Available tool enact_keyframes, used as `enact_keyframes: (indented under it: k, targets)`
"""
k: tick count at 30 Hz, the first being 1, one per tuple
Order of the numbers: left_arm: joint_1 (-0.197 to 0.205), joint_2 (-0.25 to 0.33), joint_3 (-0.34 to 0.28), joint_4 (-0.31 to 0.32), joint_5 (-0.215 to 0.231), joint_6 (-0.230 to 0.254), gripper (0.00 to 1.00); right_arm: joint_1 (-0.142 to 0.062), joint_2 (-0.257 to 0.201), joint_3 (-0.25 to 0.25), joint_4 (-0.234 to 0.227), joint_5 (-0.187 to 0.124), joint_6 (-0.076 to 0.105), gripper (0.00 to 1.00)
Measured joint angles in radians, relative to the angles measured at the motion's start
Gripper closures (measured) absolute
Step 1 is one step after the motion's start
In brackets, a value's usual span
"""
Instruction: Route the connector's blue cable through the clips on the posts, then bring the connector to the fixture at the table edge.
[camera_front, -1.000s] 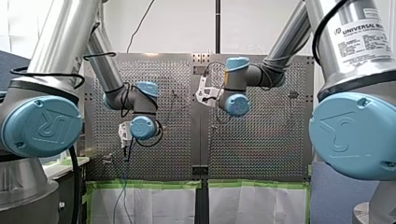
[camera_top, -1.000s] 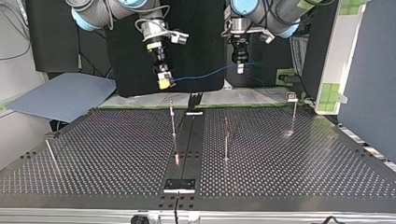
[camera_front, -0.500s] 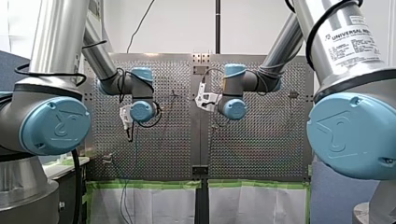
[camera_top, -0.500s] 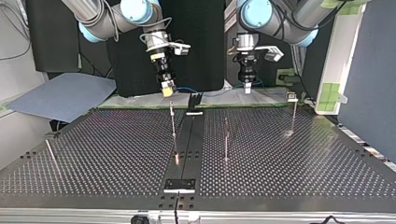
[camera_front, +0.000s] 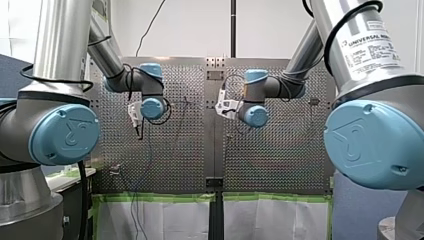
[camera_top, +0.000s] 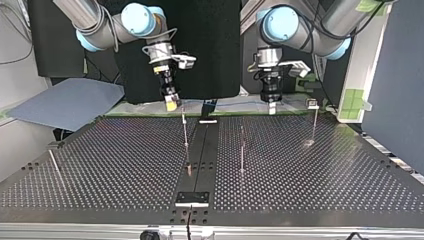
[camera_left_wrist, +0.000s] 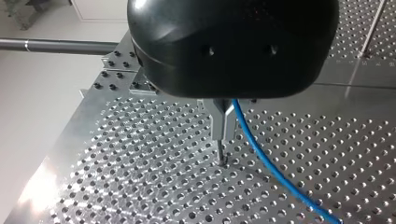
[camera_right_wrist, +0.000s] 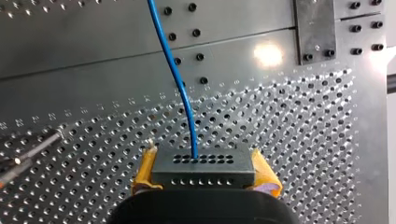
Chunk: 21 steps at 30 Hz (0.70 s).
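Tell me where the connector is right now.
The connector sits clamped between my right gripper's yellow pads, left of middle in the top view, low over the table's far edge beside a post, its blue cable leading ahead.

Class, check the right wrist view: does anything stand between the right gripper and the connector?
Nothing visible does. The right gripper holds the connector directly between its yellow pads, and the blue cable leaves the connector's face ahead of the gripper.

We face a plain white wall (camera_front: 190, 25) with a black pole (camera_front: 233, 27) against it in the front view, while the top view shows a black panel (camera_top: 210, 50) and, at its left, a grey-blue board (camera_top: 65, 102).
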Motion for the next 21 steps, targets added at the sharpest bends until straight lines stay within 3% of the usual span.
enact_keyframes:
  k: [11,21]
  targets:
    - [0.006,-0.019,0.040,-0.019,0.012,0.025,1.00,-0.041,0.004,-0.032,0.003,-0.054,0.003,1.00]
    - [0.013,-0.066,0.113,-0.032,0.030,0.043,1.00,-0.061,0.007,-0.075,0.026,-0.082,0.003,1.00]
